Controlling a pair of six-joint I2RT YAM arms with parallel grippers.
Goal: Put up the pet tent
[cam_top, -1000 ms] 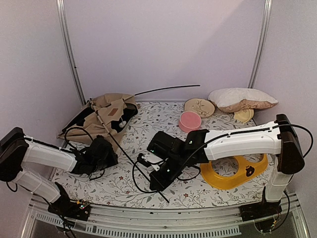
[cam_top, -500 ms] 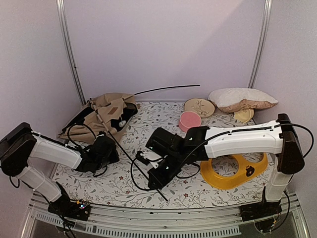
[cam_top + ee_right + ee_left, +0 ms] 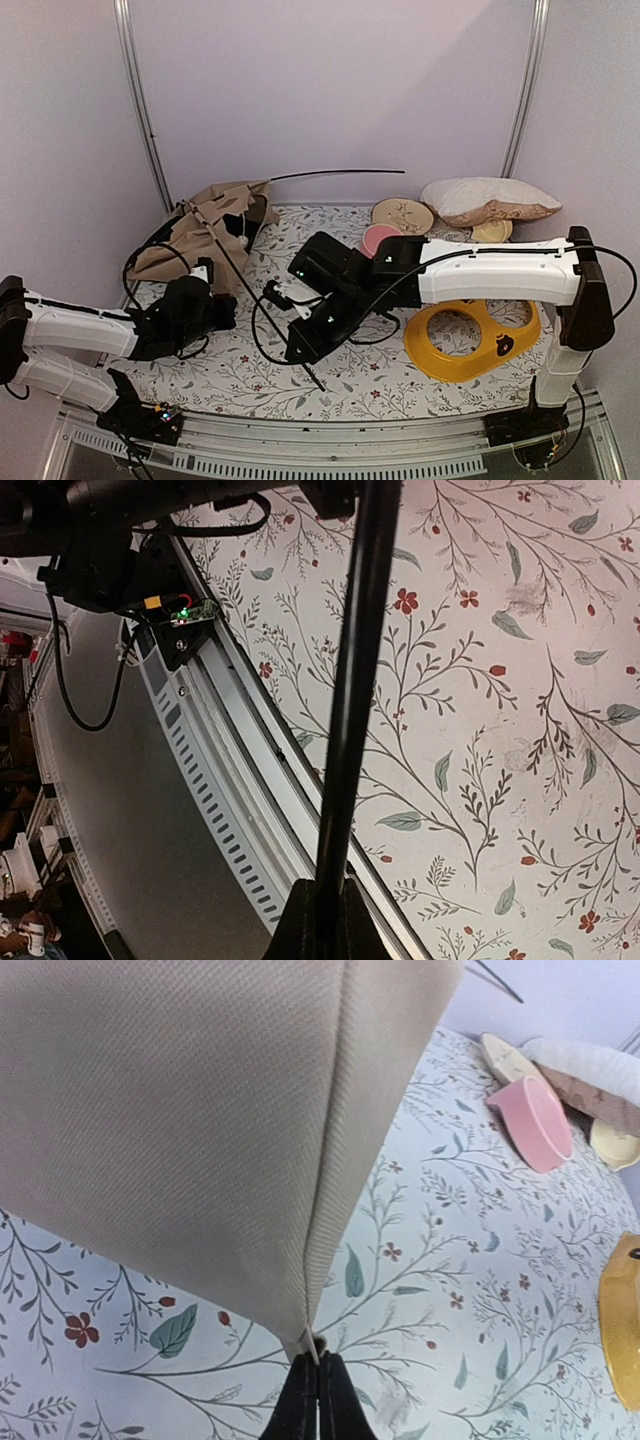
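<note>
The pet tent is a crumpled tan fabric heap at the back left of the floral table. One thin black pole runs from it diagonally toward the front edge. Another pole arcs up and to the right. My left gripper is shut on a corner of the tan fabric, which lifts off the table above the pinched fingertips. My right gripper is shut on the diagonal pole, low along its length, near the table's front rail.
A pink bowl and a beige plate sit at the back centre. A patterned pillow and a small yellow dish lie at the back right. A yellow bowl stand lies under the right arm. The metal rail borders the front.
My left gripper has shut on the tent's fabric corner, and the fabric now stands higher and more bunched. My right gripper has shifted left and back with the pole.
</note>
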